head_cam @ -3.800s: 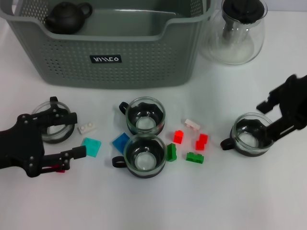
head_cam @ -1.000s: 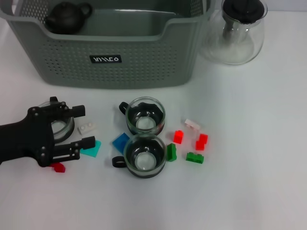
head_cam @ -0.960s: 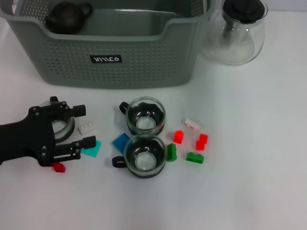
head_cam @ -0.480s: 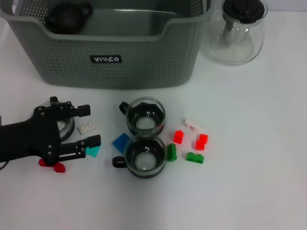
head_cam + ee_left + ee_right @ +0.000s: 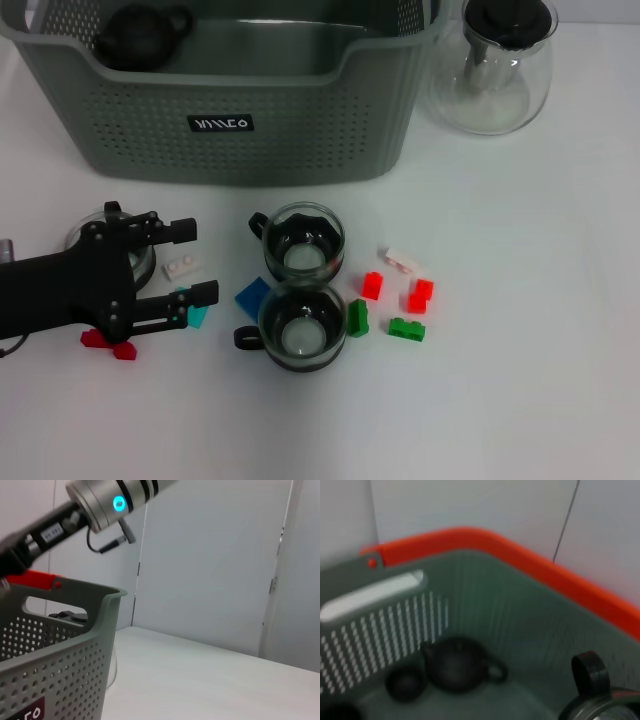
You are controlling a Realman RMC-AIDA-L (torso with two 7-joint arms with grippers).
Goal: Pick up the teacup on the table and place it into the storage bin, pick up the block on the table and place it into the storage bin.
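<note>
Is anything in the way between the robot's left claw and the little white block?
No. The left gripper is open, with the small white block lying on the table below its fingers. The teal block sits below the nearer finger, and the glass teacup is behind, under the gripper.

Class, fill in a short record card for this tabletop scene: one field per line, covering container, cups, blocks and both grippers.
Container: storage bin at table's far side, dark teapot inside
Beside bin: glass carafe
Cups on table: three glass teacups, two touching at centre, one under the left arm
Blocks: red, green, blue, teal, white, scattered
Left gripper: open above white block
Right gripper: over the bin, not visible in head view
</note>
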